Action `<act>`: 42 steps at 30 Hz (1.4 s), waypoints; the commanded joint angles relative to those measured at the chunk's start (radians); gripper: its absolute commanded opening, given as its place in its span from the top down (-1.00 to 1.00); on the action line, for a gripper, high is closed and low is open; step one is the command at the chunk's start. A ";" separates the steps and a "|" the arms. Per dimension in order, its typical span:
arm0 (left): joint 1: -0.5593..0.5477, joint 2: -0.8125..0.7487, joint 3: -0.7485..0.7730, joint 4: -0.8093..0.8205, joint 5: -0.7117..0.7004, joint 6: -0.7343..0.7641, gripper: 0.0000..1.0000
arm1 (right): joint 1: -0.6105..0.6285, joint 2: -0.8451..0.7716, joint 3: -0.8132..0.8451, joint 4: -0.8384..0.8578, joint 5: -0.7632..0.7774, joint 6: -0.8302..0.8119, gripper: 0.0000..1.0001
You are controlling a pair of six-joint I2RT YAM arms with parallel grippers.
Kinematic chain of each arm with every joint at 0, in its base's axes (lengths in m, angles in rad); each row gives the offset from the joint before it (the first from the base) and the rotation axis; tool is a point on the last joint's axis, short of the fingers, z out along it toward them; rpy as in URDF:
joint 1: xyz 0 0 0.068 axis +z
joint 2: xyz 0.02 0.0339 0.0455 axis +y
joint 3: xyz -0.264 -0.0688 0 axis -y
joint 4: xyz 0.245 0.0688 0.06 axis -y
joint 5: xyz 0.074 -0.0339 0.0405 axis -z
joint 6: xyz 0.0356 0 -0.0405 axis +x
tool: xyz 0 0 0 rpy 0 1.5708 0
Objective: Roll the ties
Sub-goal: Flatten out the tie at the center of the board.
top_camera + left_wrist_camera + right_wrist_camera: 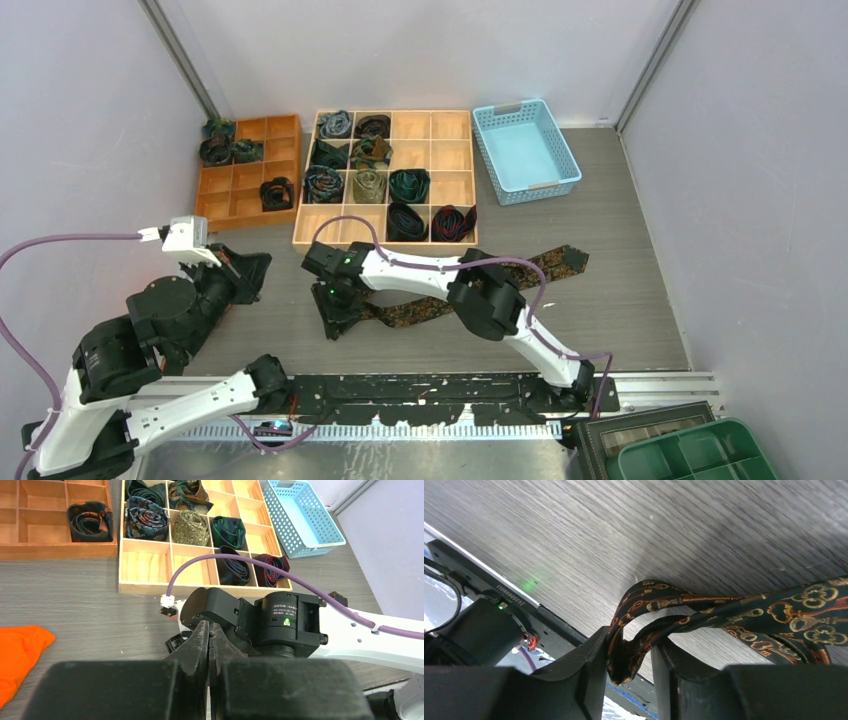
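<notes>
A long dark tie with a gold and orange pattern (420, 312) lies flat across the table, running right to its wide end (562, 262). My right gripper (335, 318) is down at the tie's left end. In the right wrist view the tie (784, 605) has its narrow end folded into a loop between the parted fingers of the right gripper (630, 641), resting against the left finger with a gap on the other side. My left gripper (209, 626) is shut on nothing and hovers just left of the right wrist (252, 276). Several rolled ties (370, 185) fill the tray compartments.
A pale wooden divided tray (383, 243) stands behind the tie. An orange-brown tray (232, 207) sits to its left and a blue basket (525, 150) to its right. Bright orange cloth (20, 650) lies at the left. A green bin (700, 455) is at the near right corner.
</notes>
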 commanded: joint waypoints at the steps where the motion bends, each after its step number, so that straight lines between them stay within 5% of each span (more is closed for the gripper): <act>1: -0.004 -0.017 -0.015 -0.002 -0.026 0.008 1.00 | -0.016 -0.038 0.073 0.023 -0.015 -0.018 0.12; 14: -0.004 0.199 -0.228 0.283 0.206 -0.017 1.00 | -0.175 -0.647 -0.358 -0.274 0.640 -0.052 -0.22; 19: -0.004 0.311 -0.310 0.422 0.305 -0.044 1.00 | -0.321 -0.766 -0.519 -0.340 0.734 -0.047 -0.26; 26: -0.004 0.383 -0.378 0.502 0.337 -0.064 1.00 | -0.413 -0.684 -0.609 -0.300 0.694 -0.071 -0.08; 31: -0.004 0.395 -0.514 0.617 0.329 -0.096 1.00 | -0.450 -0.573 -0.628 -0.248 0.662 -0.072 0.50; 42: -0.004 0.501 -0.695 0.783 0.279 -0.205 1.00 | -0.584 -0.429 -0.616 -0.185 0.642 -0.103 0.59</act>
